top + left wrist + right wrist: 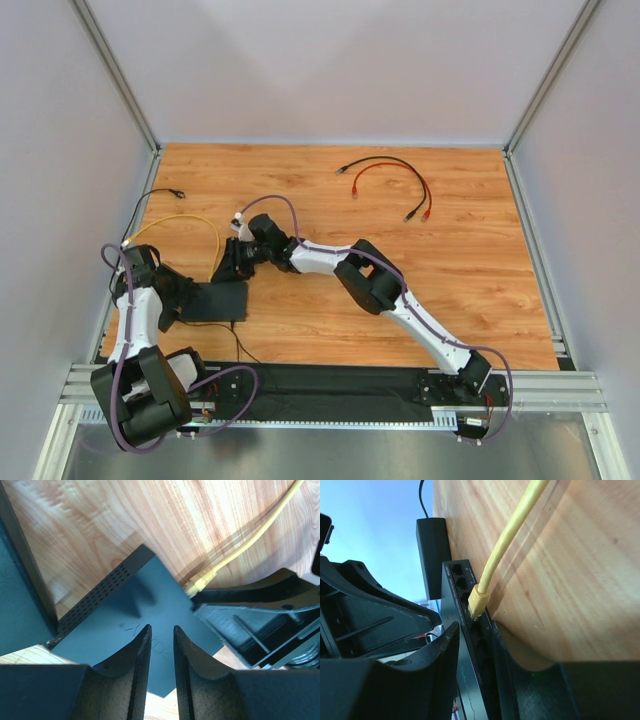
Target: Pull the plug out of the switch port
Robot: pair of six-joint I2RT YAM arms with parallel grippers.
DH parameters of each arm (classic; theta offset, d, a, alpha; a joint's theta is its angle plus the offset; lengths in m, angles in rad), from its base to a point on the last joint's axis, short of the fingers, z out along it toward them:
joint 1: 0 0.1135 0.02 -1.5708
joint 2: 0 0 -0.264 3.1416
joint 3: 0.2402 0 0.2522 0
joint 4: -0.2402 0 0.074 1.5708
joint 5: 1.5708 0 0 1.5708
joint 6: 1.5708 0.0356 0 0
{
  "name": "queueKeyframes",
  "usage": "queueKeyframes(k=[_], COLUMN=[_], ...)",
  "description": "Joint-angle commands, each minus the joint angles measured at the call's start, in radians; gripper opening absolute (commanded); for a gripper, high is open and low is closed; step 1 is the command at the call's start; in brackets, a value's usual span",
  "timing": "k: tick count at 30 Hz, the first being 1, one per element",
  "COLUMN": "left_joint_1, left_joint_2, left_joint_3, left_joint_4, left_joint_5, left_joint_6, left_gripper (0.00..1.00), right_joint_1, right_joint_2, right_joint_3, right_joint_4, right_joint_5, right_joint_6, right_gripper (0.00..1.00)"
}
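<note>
A red cable point(357, 186) and a black cable point(345, 168) lie looped together on the wooden counter point(480, 260), well right of the fingers point(135, 675).

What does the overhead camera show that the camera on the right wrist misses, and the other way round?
Overhead only: the left arm and right arm whole, plus a loose red cable and black cable far across the wooden table. Right wrist only: the row of ports on the flat matte-black switch box, with the yellow plug seated in one. Both: that switch box, the yellow cable and the wood surface.
</note>
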Motion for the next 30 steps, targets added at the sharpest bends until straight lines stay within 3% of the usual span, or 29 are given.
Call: queueKeyframes(k=[1,5,10,16,30], left_joint_1=[-0.004,-0.005,-0.007,-0.008,-0.040], left_joint_2=[-0.010,-0.004,-0.004,0.014,0.077], left_joint_3=[0.014,0.000,-0.009,-0.026,-0.026], left_joint_4=[0.003,0.017,0.009,-0.009,-0.016], left_joint_5=[0.016,0.023,0.007,-0.044,-0.109], left_joint_6=[0.015,0.006,0.006,-0.029,-0.074], left_gripper=[0.32,0.32,0.29,0.19,0.13], right_joint_1=[0.008,-0.003,-0.023,-0.007,0.000], right_joint_2=[-0.008,0.024,0.054,0.046,0.118], right_joint_3=[-0.057,-0.022,0.096,0.142,0.256], right_joint_4=[0.053,0.116,-0.042,-0.238,-0.284], right_joint_5=[0.029,-0.001,-0.032,0.037,0.011], right_joint_6=[0.057,0.131,0.039,-0.064,-0.049], right_gripper=[0.35,0.36,0.37,0.37,0.33])
